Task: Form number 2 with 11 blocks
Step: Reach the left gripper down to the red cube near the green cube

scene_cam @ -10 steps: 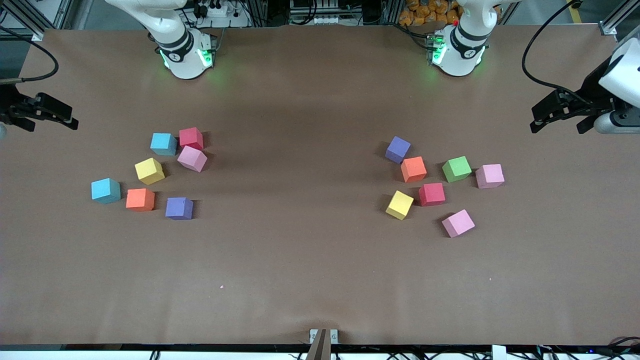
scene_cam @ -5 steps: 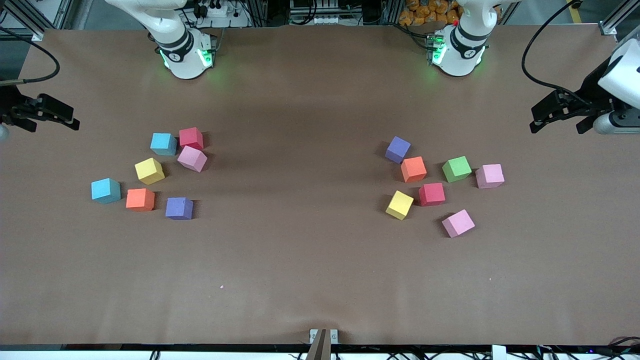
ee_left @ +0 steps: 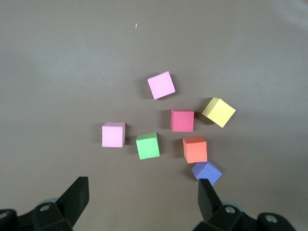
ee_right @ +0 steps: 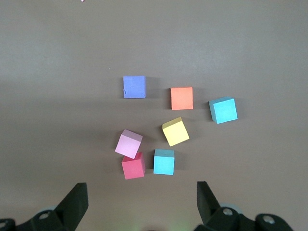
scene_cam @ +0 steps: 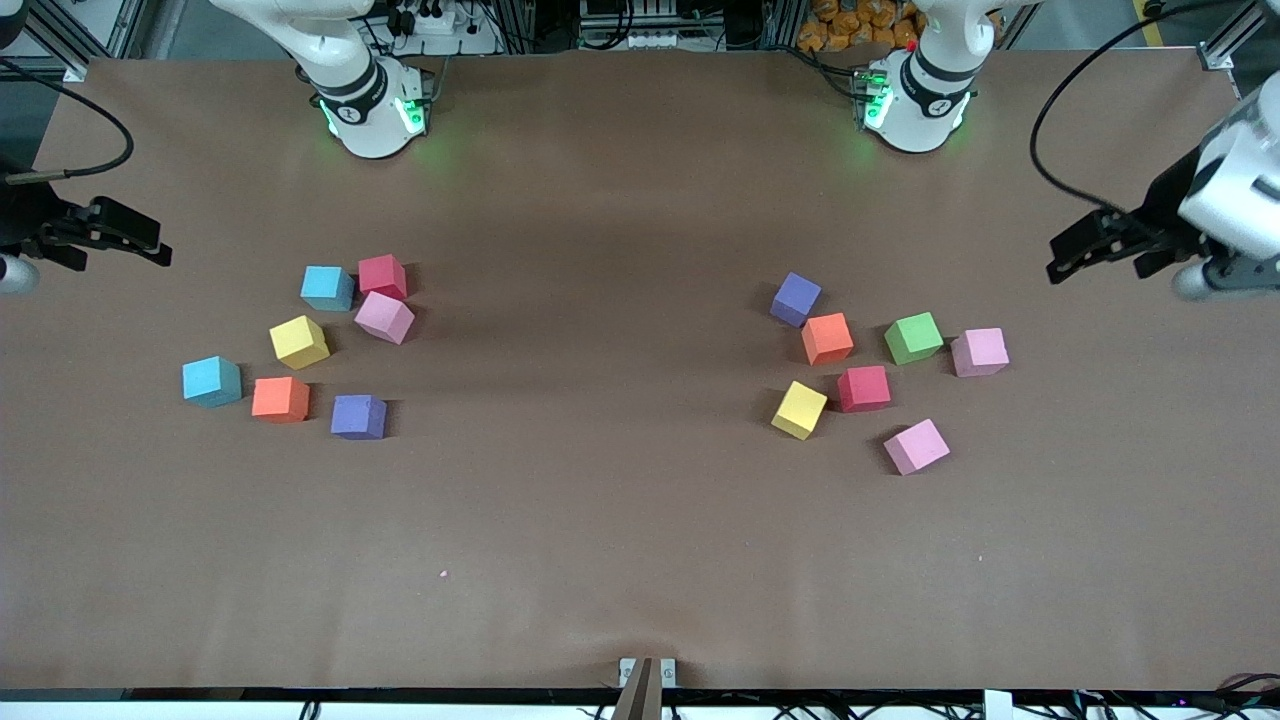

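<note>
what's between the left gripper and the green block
Nothing visible. The left gripper, open, hangs over bare table at the left arm's end; the green block sits apart from the pink block beside it, open from above.

I am working in a robotics lab. My two arm bases (scene_cam: 372, 110) are standing bolted on a wide bench (scene_cam: 620, 520) that is wearing brown paper. Aluminium frame bars (scene_cam: 55, 40), black cables (scene_cam: 1085, 70) and a power strip (scene_cam: 430, 18) are showing along the bench edge.
</note>
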You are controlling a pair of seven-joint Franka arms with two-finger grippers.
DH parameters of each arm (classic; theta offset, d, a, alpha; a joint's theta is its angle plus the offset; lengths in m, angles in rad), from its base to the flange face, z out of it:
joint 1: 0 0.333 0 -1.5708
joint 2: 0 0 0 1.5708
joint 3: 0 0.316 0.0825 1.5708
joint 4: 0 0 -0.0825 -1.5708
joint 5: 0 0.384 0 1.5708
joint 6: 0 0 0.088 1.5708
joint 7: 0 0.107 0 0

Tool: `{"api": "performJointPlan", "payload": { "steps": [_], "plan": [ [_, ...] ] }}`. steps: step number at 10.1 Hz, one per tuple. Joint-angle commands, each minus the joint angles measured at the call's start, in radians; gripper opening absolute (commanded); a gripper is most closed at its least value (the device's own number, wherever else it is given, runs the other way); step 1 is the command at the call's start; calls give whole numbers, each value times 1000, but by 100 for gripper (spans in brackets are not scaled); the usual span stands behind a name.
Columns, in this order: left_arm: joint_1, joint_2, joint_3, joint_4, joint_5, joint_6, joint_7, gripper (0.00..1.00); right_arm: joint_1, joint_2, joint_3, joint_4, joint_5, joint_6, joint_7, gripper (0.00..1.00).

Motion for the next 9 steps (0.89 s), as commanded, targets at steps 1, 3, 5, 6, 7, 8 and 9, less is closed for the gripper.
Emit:
{"api": "performJointPlan", "payload": {
  "steps": [1,3,5,6,7,8,9],
  "plan": [
    [-9,97,-10,3,-24,12,-33,100,5,3,4,3,13,0,-1,100],
    [-38,123,-13,-83,-21,102,-41,100,5,13,4,-2,13,-2,-1,100],
    [-47,123,-21,-214,-18,259,-71,100,17,12,4,-2,4,4,1,100],
    [-56,124,-21,-272,-16,329,-73,100,25,13,4,-5,-1,14,1,100],
    [-56,129,-21,-323,-15,404,-75,100,22,15,4,-8,-2,32,1,100],
    [-56,152,-21,-354,-15,461,-75,100,21,16,4,-8,-4,34,1,100],
    [-82,189,-21,-362,-13,498,-94,100,21,21,4,-9,-4,46,1,100]
  ]
}}
